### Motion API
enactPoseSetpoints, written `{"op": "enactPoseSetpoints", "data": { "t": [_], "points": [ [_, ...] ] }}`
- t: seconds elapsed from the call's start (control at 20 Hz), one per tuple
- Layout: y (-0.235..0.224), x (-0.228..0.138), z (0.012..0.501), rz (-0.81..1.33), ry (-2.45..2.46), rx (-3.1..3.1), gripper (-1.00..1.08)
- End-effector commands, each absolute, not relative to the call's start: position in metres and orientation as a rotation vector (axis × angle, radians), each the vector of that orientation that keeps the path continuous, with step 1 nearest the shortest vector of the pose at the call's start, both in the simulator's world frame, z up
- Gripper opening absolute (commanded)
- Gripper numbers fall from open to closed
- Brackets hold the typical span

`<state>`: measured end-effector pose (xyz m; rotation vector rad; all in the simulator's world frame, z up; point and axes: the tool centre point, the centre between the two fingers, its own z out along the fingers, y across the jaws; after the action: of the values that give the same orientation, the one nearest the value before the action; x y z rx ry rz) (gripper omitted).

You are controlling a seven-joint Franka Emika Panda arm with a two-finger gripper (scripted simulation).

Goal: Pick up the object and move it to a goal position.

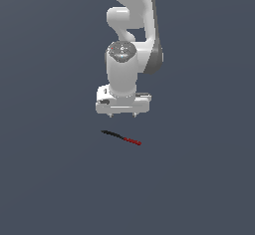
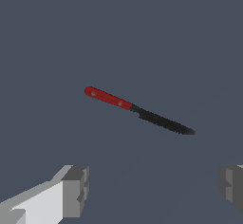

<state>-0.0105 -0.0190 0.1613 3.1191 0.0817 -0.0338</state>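
Observation:
The object [image 1: 121,138] is a thin rod lying flat on the grey floor, black on the half toward the exterior view's left and red on the other half. In the wrist view the object [image 2: 137,110] lies slanted, a red handle joined to a black serrated part. My gripper [image 1: 122,115] hangs just above and behind it, pointing straight down, with only two short fingertips showing under the white hand. Wide apart in the wrist view, the grey fingertips [image 2: 76,190] have nothing between them. The gripper [image 2: 152,190] is open and does not touch the object.
A plain dark grey floor [image 1: 50,179] fills both views. The white arm [image 1: 132,30] rises behind the gripper. No goal marker shows.

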Motion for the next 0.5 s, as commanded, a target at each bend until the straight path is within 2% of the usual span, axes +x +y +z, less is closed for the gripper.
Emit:
{"op": "enactPoseSetpoints", "data": {
  "t": [0.0,0.45],
  "points": [
    [-0.019,-0.01,0.161,-0.034,0.082,3.119,1.0],
    [-0.033,-0.012,0.169,-0.045,0.117,3.087,1.0]
  ]
}}
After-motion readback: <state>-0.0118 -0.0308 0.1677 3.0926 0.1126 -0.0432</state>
